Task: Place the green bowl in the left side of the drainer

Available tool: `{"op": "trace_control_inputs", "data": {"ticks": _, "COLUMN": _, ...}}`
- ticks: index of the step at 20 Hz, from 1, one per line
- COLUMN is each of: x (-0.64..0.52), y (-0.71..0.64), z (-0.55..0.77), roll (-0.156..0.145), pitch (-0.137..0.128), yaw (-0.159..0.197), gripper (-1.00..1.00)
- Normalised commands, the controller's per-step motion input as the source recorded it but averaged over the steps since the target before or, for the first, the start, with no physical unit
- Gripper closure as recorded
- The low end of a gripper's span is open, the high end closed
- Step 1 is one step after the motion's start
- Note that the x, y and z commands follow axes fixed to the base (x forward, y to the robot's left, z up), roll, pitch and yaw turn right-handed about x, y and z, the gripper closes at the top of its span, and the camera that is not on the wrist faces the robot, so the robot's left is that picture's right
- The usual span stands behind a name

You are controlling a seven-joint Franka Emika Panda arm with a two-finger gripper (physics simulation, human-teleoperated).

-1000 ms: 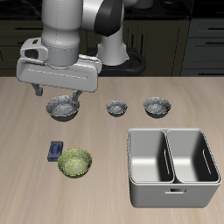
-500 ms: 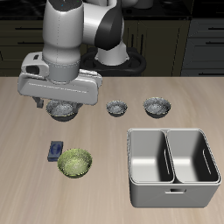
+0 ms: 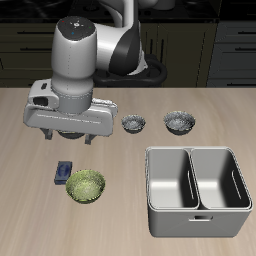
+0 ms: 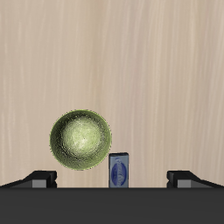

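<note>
The green bowl (image 3: 85, 186) sits upright on the table near the front edge, with a mottled shiny inside; it also shows in the wrist view (image 4: 80, 139). My gripper (image 3: 72, 138) is open and empty, hanging above the table just behind the bowl and apart from it. In the wrist view my gripper (image 4: 112, 179) has its fingertips (image 4: 39, 178) set wide. The drainer (image 3: 198, 151), a grey two-compartment tub, stands near the front edge, well to the side of the bowl. Both its compartments hold nothing.
A small blue box (image 3: 64, 172) lies right beside the green bowl, also in the wrist view (image 4: 120, 170). Two grey speckled bowls (image 3: 133, 124) (image 3: 180, 122) stand farther back. A third is hidden behind my hand. Dark cabinets line the back.
My gripper has moved toward the table's front edge and lower, now covering the large grey bowl and nearing the green bowl. The bowls and drainer have not moved.
</note>
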Motion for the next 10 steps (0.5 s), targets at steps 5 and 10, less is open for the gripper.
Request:
{"op": "trace_control_inputs", "data": {"ticks": 5, "x": 0.06, "y": 0.00, "z": -0.33, "roll": -0.001, "pitch": 0.020, "yaw": -0.003, "gripper": -1.00}}
{"op": "trace_control_inputs", "data": {"ticks": 10, "x": 0.05, "y": 0.02, "z": -0.35, "roll": -0.002, "pitch": 0.020, "yaw": 0.002, "gripper": -1.00}}
